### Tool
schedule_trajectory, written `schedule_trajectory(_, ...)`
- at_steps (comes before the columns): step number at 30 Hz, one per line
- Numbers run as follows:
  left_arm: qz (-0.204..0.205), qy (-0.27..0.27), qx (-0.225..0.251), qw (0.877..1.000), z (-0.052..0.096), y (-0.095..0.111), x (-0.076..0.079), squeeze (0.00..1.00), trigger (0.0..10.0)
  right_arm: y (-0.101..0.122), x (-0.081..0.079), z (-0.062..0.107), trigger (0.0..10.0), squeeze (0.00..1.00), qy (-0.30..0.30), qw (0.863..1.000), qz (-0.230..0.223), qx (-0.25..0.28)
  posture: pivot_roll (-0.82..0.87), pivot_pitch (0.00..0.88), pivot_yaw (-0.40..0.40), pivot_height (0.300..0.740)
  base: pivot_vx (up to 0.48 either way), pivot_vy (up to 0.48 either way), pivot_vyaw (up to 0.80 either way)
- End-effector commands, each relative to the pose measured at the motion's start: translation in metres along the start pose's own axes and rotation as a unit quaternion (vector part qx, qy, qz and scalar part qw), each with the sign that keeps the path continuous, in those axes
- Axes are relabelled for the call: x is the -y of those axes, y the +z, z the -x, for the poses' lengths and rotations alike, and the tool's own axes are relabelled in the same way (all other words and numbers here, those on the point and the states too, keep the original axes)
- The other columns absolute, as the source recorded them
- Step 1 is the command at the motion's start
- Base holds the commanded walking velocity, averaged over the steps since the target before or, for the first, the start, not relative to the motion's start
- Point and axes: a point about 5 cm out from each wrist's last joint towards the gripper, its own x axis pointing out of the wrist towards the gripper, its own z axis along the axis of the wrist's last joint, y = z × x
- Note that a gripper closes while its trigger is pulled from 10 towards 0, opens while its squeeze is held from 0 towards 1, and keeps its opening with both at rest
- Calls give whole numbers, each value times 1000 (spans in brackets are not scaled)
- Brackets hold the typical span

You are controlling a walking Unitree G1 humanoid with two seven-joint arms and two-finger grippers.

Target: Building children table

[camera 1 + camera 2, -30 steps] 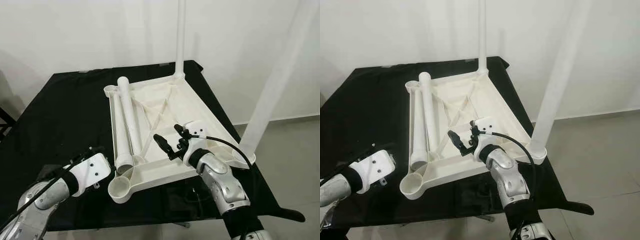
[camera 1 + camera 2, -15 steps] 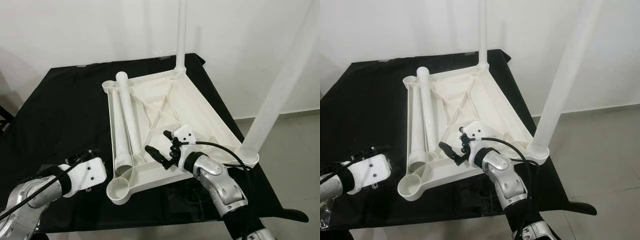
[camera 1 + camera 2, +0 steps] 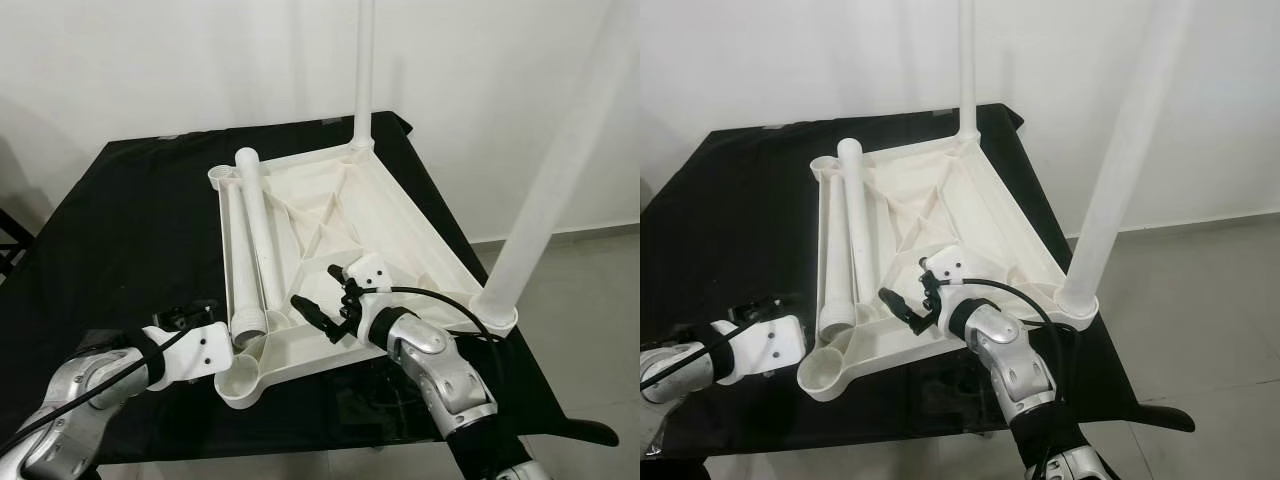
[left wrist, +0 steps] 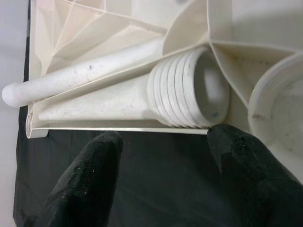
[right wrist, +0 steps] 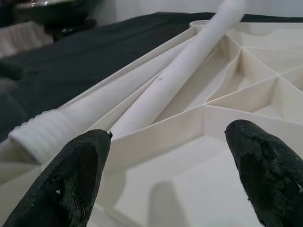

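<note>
We see a white plastic tabletop [image 3: 330, 215] lying upside down on a desk [image 3: 130, 230] draped in black cloth, its ribbed underside facing up. Two white legs already stand upright in its sockets: one at the far corner [image 3: 363, 70] and one at the near corner on our right [image 3: 560, 170]. Two loose legs [image 3: 252, 240] lie side by side along the left edge of the tabletop, one with its threaded end toward us. The near left corner socket [image 3: 240, 378] is open.

Our left tool [image 4: 161, 175] sits low over the black cloth, just beside the left rim of the tabletop, near the threaded end [image 4: 184, 90] of one loose leg. Its two black fingers [image 4: 85, 179] are spread wide apart and hold nothing; one fingertip seems to be nearly touching the rim next to the corner socket, though we cannot tell for sure.

Our right tool [image 3: 322, 308] hovers over the near part of the tabletop, pointing toward the loose legs. Its fingers [image 5: 71, 184] are also spread wide, with nothing between them.
</note>
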Motion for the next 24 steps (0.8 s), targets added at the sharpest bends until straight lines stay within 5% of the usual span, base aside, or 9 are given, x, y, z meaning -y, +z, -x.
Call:
schedule_trajectory(1,-15,-19,-16,1000,-1,-5,4,0,10000,7,-5,-3,10000,0,15,999,30,10,-38,52,86,740,0,0,0)
schedule_trajectory(6,-39,-22,-40,998,1,-15,-1,0,10000,56,4,-2,10000,0,71,989,119,57,-43,50,90,740,0,0,0)
schedule_trajectory(11,-58,-31,-52,996,-2,-20,-1,0,10000,93,14,-6,10000,0,80,980,160,85,-43,47,78,740,0,0,0)
schedule_trajectory(24,-105,-83,-34,990,-20,-13,6,0,10000,91,15,-25,10000,0,68,983,168,21,-40,45,74,740,0,0,0)
